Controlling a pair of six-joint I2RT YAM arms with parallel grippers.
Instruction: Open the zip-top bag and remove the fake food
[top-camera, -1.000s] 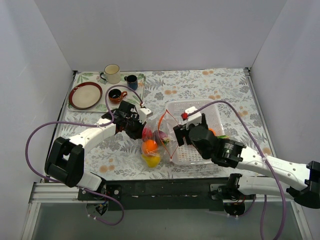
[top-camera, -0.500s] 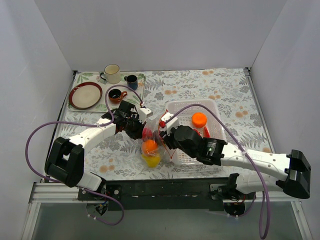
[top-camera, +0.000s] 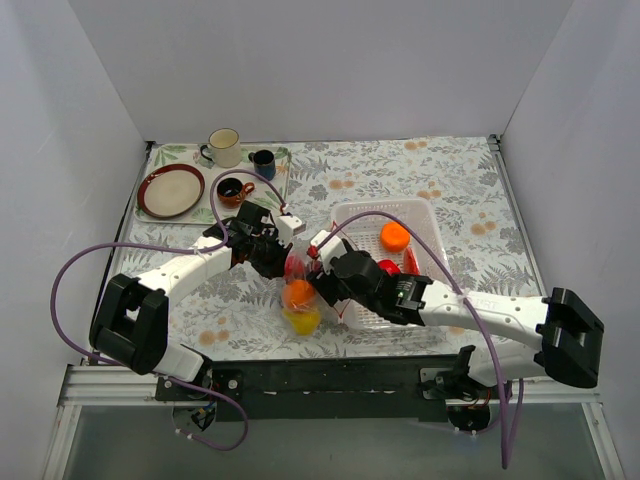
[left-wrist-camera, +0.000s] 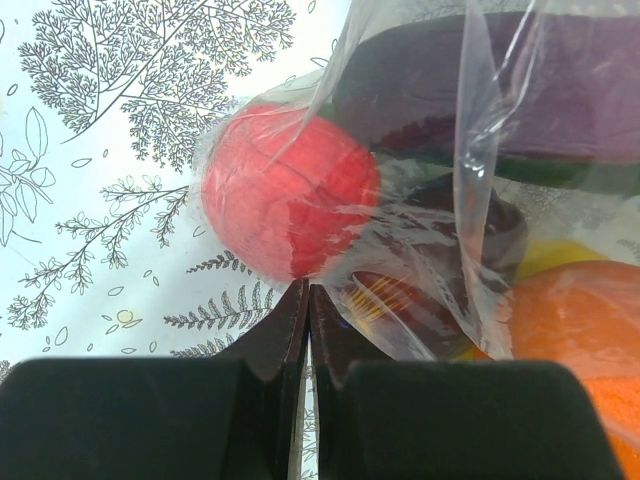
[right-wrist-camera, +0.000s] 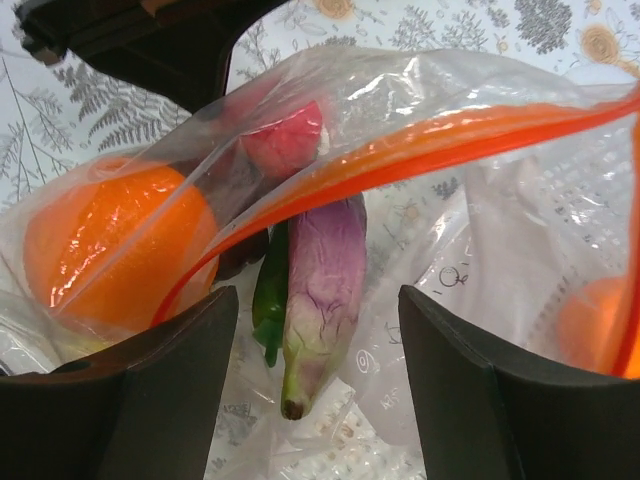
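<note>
Left gripper (left-wrist-camera: 307, 312) jaws pinch the zip-top bag (right-wrist-camera: 420, 100); right gripper (right-wrist-camera: 318, 330) jaws wide — at its mouth.

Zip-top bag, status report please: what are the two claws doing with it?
Left gripper shut on the bag. Right gripper open at its mouth. Bag unzipped; orange ball and purple piece inside. Nothing blocks the mouth.

Top view: high, looking down on whole table (top-camera: 450, 170). Wrist views: close-up, opposite sides, sharing zip-top bag (right-wrist-camera: 420, 95).
</note>
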